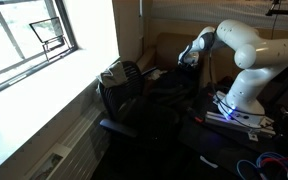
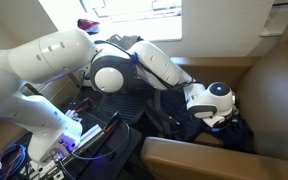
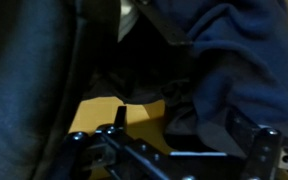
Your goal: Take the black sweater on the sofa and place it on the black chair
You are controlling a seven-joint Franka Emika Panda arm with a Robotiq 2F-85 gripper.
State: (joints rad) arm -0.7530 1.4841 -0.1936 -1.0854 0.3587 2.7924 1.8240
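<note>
The black sweater (image 2: 240,132) lies bunched on the brown sofa (image 2: 199,158). In the wrist view it fills the upper and right part as dark fabric (image 3: 234,50) over the tan sofa seat (image 3: 92,115). My gripper (image 2: 212,116) is down on the sweater. Its fingers are spread wide, with a fold of the fabric between them (image 3: 184,125). The black chair (image 1: 121,82) stands next to the sofa, by the window wall. In the exterior view by the window the gripper (image 1: 187,58) hangs over the sofa behind the chair.
The robot base and a tangle of cables (image 1: 234,112) stand beside the chair. A window and sill (image 1: 34,70) run along the wall on the chair's other side. The sofa's backrest (image 1: 169,45) is behind the gripper.
</note>
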